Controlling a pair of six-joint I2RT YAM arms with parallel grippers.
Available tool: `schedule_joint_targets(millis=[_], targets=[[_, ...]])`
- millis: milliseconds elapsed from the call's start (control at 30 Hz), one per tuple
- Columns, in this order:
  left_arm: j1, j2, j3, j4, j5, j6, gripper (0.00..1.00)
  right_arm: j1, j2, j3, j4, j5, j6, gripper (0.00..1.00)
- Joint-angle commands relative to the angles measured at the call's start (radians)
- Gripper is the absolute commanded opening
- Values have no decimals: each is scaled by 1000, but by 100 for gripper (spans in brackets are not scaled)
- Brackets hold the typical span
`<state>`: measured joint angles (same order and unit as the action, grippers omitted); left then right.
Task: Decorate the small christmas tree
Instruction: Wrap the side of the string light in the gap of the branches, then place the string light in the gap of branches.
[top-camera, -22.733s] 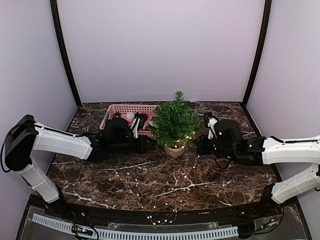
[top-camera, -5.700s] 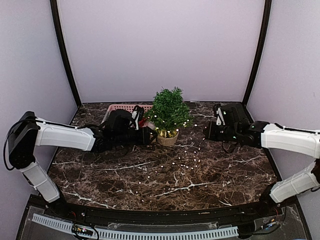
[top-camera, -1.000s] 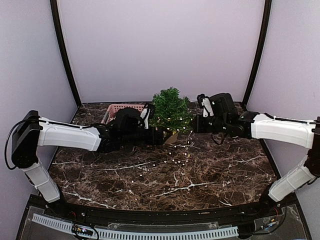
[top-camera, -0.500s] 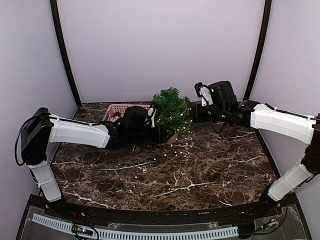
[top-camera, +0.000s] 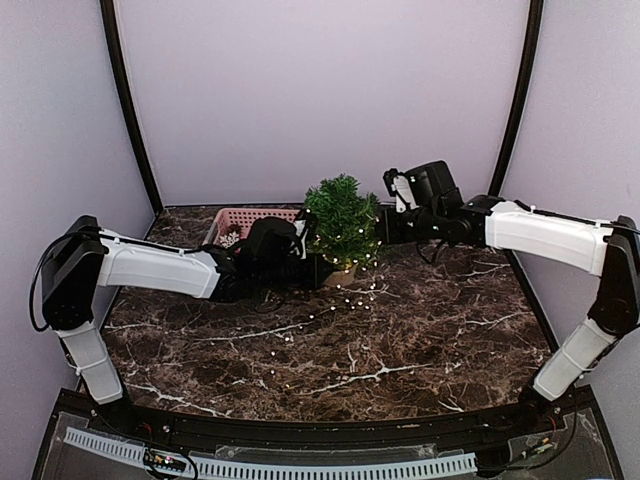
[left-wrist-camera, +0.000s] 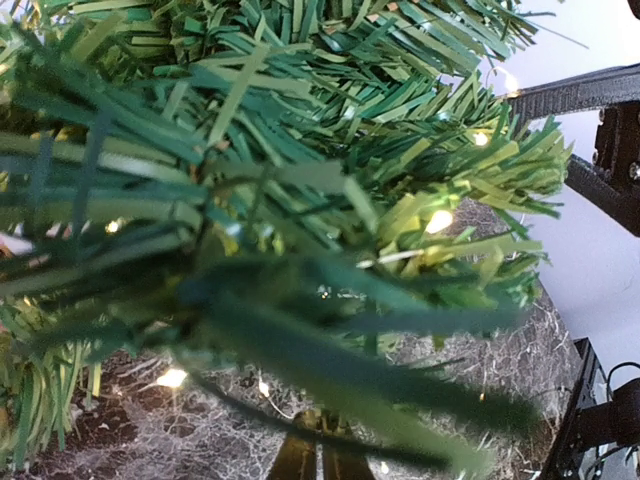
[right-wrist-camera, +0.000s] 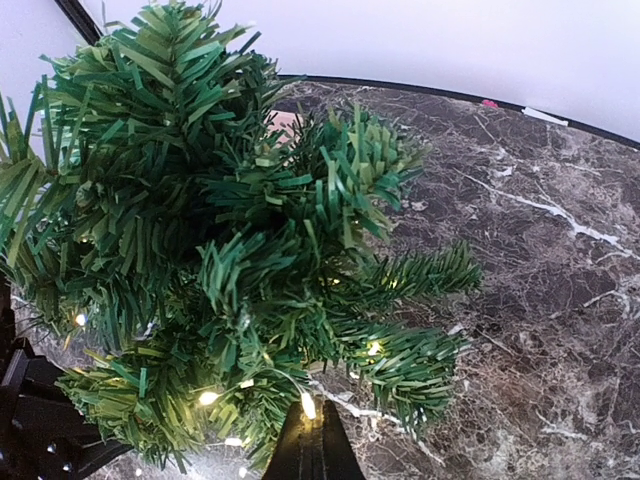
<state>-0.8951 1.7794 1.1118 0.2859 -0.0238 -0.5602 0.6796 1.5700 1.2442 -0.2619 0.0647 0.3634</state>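
Closure of left end effector (left-wrist-camera: 320, 462) beside the small christmas tree (top-camera: 343, 222); right end effector (right-wrist-camera: 312, 432) stays clenched.

A miniature green artificial tree (top-camera: 342, 222) with bushy needle branches stands roughly upright at the back of the marble worktop (top-camera: 450, 330), just right of a pink basket (top-camera: 250, 216), with warm glowing lights (right-wrist-camera: 208, 397) threaded through its lower branches.
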Motion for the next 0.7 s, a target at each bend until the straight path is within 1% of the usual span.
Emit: schedule_joint_targets(millis=[0, 133, 300, 433, 667], targets=[[-1, -60, -28, -17, -48, 20, 4, -8, 9, -1, 52, -34, 22, 0], [4, -83, -46, -20, -62, 29, 0, -21, 27, -4, 72, -59, 22, 0], [21, -108, -71, -22, -64, 39, 0, -26, 70, -6, 91, -114, 25, 0], [36, -125, -84, -24, -57, 48, 0, -26, 80, -47, 130, -172, 39, 0], [59, -145, -113, -6, -14, 77, 0, -26, 115, -79, 211, -194, 46, 0]])
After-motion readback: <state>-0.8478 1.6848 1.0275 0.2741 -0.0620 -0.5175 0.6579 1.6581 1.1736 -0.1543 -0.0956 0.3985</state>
